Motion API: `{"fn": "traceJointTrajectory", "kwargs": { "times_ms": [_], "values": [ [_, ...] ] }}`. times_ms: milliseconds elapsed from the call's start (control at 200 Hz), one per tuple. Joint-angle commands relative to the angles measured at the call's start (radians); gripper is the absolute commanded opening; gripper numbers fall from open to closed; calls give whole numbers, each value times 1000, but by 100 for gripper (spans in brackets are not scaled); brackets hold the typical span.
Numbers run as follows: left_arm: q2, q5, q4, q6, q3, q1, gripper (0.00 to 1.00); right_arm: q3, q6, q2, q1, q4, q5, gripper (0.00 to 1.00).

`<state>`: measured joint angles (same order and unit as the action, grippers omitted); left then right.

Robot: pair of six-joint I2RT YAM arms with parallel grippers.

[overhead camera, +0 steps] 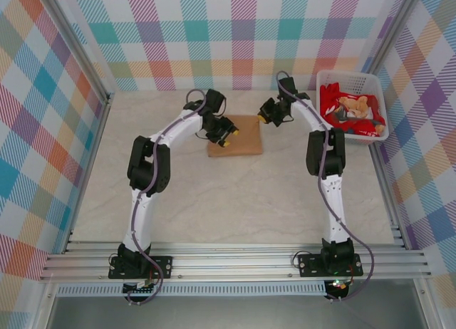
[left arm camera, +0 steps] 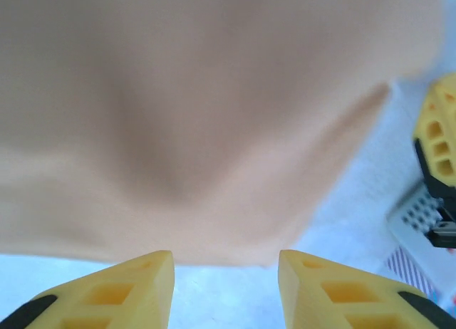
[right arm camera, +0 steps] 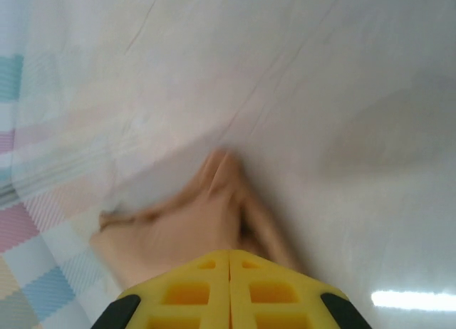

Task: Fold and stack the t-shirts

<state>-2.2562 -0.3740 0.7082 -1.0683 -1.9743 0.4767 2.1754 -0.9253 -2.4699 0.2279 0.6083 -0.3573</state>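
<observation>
Where plaid walls (overhead camera: 235,37) ring pale table (overhead camera: 235,201), left tool (left arm camera: 226,263) spread, right tool (right arm camera: 229,254) pinching tan t-shirt (overhead camera: 246,140).

Folded t-shirt (overhead camera: 242,145) lies on the table (overhead camera: 214,201). The basket (overhead camera: 354,77), holding more t-shirts (overhead camera: 331,101), sits well to its right. Left gripper (overhead camera: 227,139) is over its middle, and right gripper (overhead camera: 265,118) is seemingly at its far-right corner.

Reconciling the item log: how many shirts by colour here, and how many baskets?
White basket: 1
Tan t-shirt, folded on the table: 1
Red t-shirt in the basket: 1
Tan cloth on the red one, kind unclear: 1
Total: 4
</observation>
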Motion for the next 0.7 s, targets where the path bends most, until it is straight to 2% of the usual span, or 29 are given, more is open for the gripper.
{"fn": "traceJointTrajectory", "kwargs": {
  "times_ms": [0, 180, 290, 550, 695],
  "values": [
    [-34, -69, -1, 31, -75, 82, 39, -73, 20, 94, 20, -76, -13, 7],
    [-139, -85, -32, 6, -139, 128, 35, -31, 18, 22, 31, -69, -76, 7],
    [-172, -51, -9, 19, -138, 126, 32, 40, 17, -51, 31, -43, -79, 7],
    [-195, -34, -14, 30, -65, 119, 31, 259, 17, -210, 16, 13, -43, 7],
    [-185, -29, -21, 32, -5, 108, 31, 305, -8, -246, -5, 2, -42, 7]
  ]
}}
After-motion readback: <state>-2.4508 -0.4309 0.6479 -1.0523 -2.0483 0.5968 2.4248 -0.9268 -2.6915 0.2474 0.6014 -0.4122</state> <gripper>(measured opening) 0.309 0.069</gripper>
